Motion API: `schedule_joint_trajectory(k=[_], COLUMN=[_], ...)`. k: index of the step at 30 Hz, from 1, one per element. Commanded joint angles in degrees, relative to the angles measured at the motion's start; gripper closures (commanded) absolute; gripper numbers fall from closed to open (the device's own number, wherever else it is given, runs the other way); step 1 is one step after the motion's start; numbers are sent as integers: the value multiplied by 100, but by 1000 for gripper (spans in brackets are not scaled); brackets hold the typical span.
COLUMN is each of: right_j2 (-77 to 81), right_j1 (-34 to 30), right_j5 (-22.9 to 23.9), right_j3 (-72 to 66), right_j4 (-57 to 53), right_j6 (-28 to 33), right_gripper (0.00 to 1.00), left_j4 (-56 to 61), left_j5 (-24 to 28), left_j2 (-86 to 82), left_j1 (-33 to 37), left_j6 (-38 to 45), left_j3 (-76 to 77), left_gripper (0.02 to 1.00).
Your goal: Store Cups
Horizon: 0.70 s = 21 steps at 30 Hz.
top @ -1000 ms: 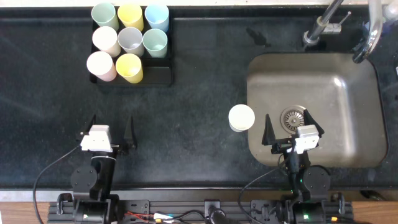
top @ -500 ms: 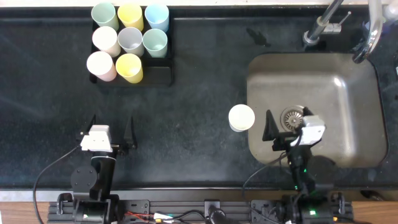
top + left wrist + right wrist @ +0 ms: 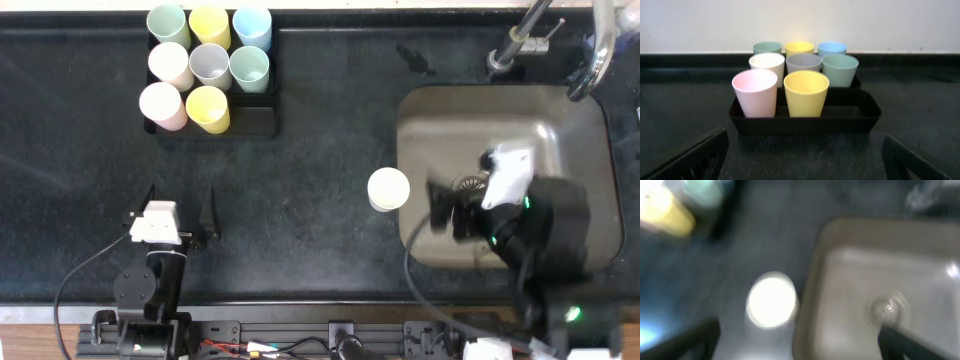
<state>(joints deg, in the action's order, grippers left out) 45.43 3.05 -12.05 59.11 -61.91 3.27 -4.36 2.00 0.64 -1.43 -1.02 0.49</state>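
Observation:
A lone white cup (image 3: 388, 189) stands upright on the dark counter just left of the sink; from the right wrist it is seen from above (image 3: 771, 301). A black tray (image 3: 255, 122) at the back left holds several upright pastel cups, with a pink cup (image 3: 755, 92) and a yellow cup (image 3: 806, 92) in its nearest row. My right gripper (image 3: 458, 208) hangs open and empty, lifted over the sink's left side, right of the white cup. My left gripper (image 3: 180, 211) rests open near the front left, facing the tray (image 3: 805, 122) from a distance.
The steel sink (image 3: 560, 130) with its drain (image 3: 887, 311) takes up the right side, and a tap (image 3: 520, 40) stands behind it. One tray slot (image 3: 250, 115) at the front right holds no cup. Bare counter lies between tray and sink.
The right arm has lifted from its rest and tipped its wrist down over the sink, its gripper staying open. The left arm and all cups have not moved.

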Motion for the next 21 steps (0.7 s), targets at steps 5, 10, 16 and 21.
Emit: schedule_joint_trajectory(k=[5,10,16,21], right_j2=[1882,2638,3318,3746], right_j1=[35,52,302,446], right_j5=[-654,-710,-1086,-951], right_j3=[2299,2990,3451,3456], right_j4=[-1438,-2133,-2791,-3314], right_j6=[481,748,693,446], right_gripper=[7,7,5,3], left_j4=[-28,-28,-28,-28], left_j5=[90,90,90,90], left_j2=[-48,-48,-48,-48], left_j1=[-20,-20,-20,-20], left_j6=[120,120,120,120], left_j3=[-4,-4,-4,-4], left_gripper=[18,18,18,18])
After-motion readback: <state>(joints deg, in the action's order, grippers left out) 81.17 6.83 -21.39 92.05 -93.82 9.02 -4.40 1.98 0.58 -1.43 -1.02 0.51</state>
